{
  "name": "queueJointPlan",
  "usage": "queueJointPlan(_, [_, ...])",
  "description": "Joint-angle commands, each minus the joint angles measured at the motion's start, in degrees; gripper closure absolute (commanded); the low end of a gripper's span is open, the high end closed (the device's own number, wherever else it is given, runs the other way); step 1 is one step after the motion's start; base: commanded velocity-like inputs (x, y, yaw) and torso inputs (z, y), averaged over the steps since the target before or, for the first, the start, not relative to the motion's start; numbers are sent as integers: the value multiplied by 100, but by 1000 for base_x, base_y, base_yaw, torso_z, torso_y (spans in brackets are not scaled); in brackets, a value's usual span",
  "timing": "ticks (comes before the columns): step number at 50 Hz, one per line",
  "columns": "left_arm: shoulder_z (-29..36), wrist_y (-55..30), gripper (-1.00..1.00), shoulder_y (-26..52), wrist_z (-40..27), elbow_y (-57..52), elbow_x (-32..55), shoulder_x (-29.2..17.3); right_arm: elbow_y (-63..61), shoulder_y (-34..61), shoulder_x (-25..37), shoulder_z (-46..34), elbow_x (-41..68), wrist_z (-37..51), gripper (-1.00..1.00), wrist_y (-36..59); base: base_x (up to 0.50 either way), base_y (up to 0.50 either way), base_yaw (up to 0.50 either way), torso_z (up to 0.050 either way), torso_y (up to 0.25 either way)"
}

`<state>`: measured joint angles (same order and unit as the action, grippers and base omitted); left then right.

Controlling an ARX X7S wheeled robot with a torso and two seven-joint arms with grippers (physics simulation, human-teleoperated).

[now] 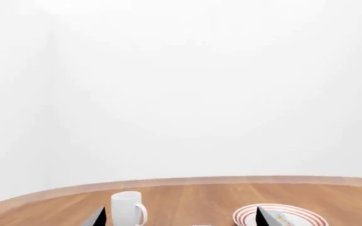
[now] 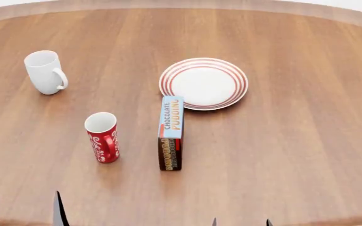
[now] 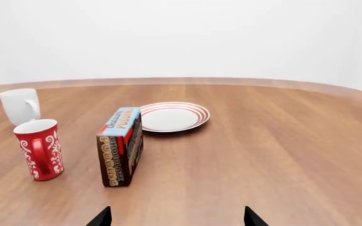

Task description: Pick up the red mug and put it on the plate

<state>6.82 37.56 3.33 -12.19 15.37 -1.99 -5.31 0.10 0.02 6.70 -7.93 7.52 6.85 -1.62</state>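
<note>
The red mug [image 2: 103, 137] [image 3: 39, 149] with white swirls stands upright on the wooden table, handle toward me. The plate [image 2: 203, 83] [image 3: 173, 116] [image 1: 282, 215] with red rings lies beyond it to the right, nothing on it. My left gripper [image 2: 22, 209] [image 1: 179, 220] is open at the table's near left edge, short of the red mug; the red mug is out of the left wrist view. My right gripper [image 2: 241, 222] [image 3: 177, 219] is open at the near edge, with only bare wood between its fingertips.
A chocolate pudding box [image 2: 171, 132] [image 3: 122, 145] stands on edge between the red mug and the plate. A plain white mug [image 2: 45, 72] [image 1: 128, 208] [image 3: 20, 105] stands at the far left. The round table's rim [image 2: 181, 4] curves at the back.
</note>
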Motion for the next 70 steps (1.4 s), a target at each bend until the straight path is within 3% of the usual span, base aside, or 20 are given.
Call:
queueJointPlan(1, [77,346,-100,58,-168,162,-156,-68,31,15,58,-68,89,15,-100,-52,0,0,0,0,0])
queueJointPlan(26, [247,480,-100,99,-311,228,-167,-189,1,-28,163,-191,184,73,-100,-267,0,7,0,0,0])
queueJointPlan(70, [487,456,-100,126,-444,218,-57,-345,-27,-2,302,-358,340,198,-100,-281,0,207,0,0,0])
